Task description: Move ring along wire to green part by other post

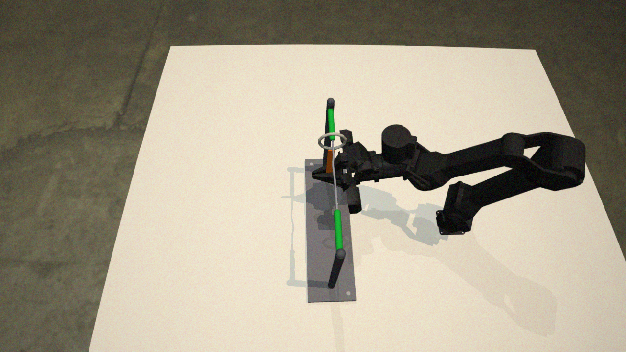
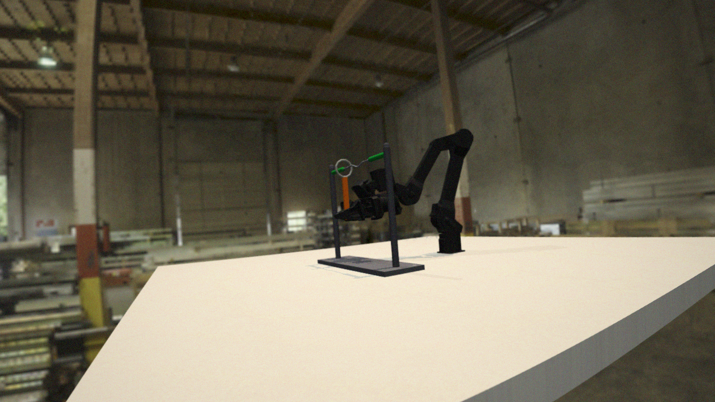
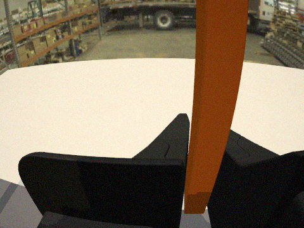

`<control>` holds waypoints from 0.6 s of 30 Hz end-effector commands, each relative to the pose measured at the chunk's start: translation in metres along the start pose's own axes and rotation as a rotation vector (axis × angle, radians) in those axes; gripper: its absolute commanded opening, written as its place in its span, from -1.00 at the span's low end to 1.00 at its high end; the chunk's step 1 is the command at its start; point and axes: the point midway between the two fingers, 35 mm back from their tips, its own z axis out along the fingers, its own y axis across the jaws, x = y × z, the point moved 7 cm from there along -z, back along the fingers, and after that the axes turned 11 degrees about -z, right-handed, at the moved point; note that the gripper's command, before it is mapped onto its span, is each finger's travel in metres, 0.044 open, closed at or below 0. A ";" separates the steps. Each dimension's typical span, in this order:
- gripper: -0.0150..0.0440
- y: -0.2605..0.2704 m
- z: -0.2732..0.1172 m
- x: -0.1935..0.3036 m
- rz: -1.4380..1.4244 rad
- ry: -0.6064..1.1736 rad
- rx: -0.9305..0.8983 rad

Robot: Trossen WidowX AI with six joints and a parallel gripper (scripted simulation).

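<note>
The ring [image 1: 320,141] [image 2: 335,167] is around the wire near the inner end of the far green part [image 1: 331,122], where the thin grey wire [image 1: 335,188] [image 2: 361,163] begins. The wire passes through the ring, and no contact shows clearly. The orange handle [image 1: 329,162] [image 2: 345,192] [image 3: 215,95] hangs down from the ring, about upright. My gripper [image 1: 316,176] [image 2: 338,216] [image 3: 189,121] is shut on the handle's lower part, below the wire. The other green part [image 1: 338,230] [image 2: 376,157] is at the near post [image 1: 336,271] [image 2: 391,215]. The ring is out of the wrist view.
The far post [image 1: 330,102] [image 2: 335,224] stands just beyond the ring and handle. Both posts rise from a dark base plate [image 1: 324,262] [image 2: 405,269] on the pale table [image 1: 210,196] [image 2: 300,330]. My arm [image 1: 472,157] [image 2: 424,164] reaches in from the robot's side, below the wire.
</note>
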 end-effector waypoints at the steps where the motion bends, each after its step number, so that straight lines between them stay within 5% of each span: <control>1: -1.00 0.005 -0.001 0.000 0.007 0.003 0.002; 18: -1.00 0.023 0.000 -0.004 0.022 0.005 0.010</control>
